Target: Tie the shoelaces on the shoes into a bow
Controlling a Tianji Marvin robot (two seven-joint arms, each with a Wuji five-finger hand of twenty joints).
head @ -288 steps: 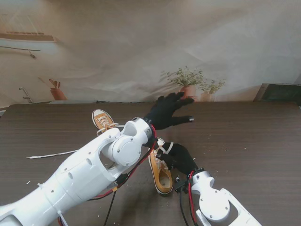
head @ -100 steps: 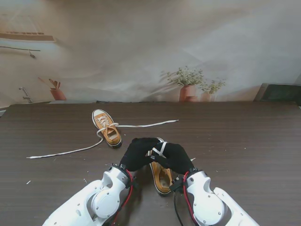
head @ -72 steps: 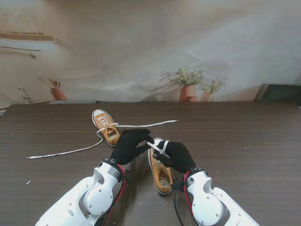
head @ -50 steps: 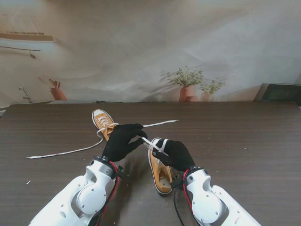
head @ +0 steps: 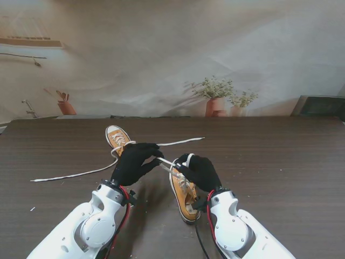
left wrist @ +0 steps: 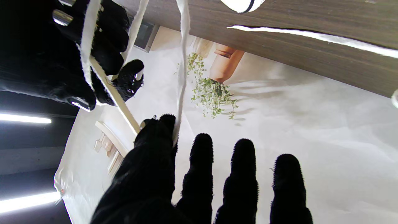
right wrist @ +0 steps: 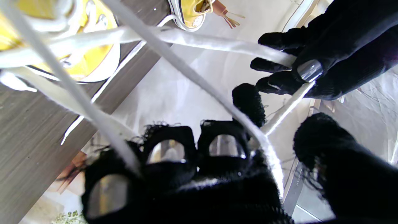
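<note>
From the stand view I see both black-gloved hands raised over the near shoe (head: 185, 200), a mustard canvas sneaker with a white sole lying low and centre in the frame on the dark wood-grain table (head: 280, 162). My left hand (head: 135, 163) pinches a flat white lace (head: 168, 164) between thumb and forefinger; my right hand (head: 200, 171) is curled around the same lace, which runs taut between the 2 hands. A second shoe (head: 121, 144) sits left of centre, farther from me, its own laces (head: 75, 174) trailing loose across the table toward the left edge and the right.

The left wrist view adds what the stand cannot: my thumb (left wrist: 157, 140) presses on 1 woven strand while 3 fingers (left wrist: 242, 174) stay straight and spread, touching nothing. The right hand (left wrist: 62, 53) shows there with lace across its knuckles.

The right wrist view shows lace strands (right wrist: 192, 77) crossing over my bent fingers (right wrist: 224, 146), whose metal fingertip plates gleam, and the left hand (right wrist: 314, 59) gripping the lace end. The near shoe's eyelets (right wrist: 71, 46) appear blurred and close.
</note>
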